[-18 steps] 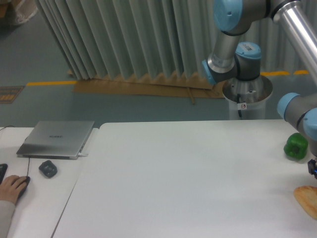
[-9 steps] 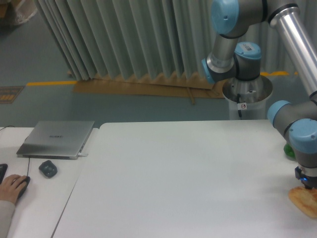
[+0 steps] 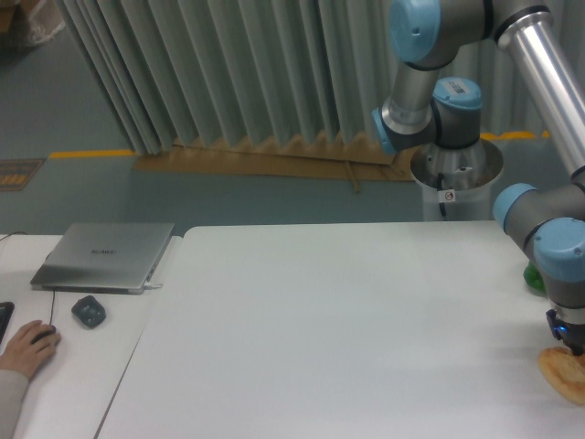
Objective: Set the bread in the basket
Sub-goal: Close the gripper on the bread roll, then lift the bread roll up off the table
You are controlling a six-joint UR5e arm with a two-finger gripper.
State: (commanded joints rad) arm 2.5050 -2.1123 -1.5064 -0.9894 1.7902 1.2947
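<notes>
**Tool lowered onto the bread at the desk's right edge**

The white desk (image 3: 347,320) fills most of the view, and its wide middle is bare of things. The arm (image 3: 548,247) is seen at the far right, where its wrist has been brought down from beside the green pepper (image 3: 531,275) to a point directly over the bread (image 3: 565,377); a second ago the wrist was partly out of view and the pepper was fully shown, whereas now only a sliver of green is left visible behind the wrist. The bread lies flat on the desk at the lower right corner, cut off by the picture's edge, and it appears shifted slightly compared with half a second ago. From this, the approach is judged finished and the grasp to be in hand. The tool (image 3: 569,346) is seen touching or just above the bread's top, but whether its jaws are apart or closed on the crust cannot be told, as they are largely hidden at the picture's border. No basket is seen anywhere. Little room is left on the right, near the desk's edge; open room lies to the left. On the neighbouring desk a laptop (image 3: 105,256) is seen.
</notes>
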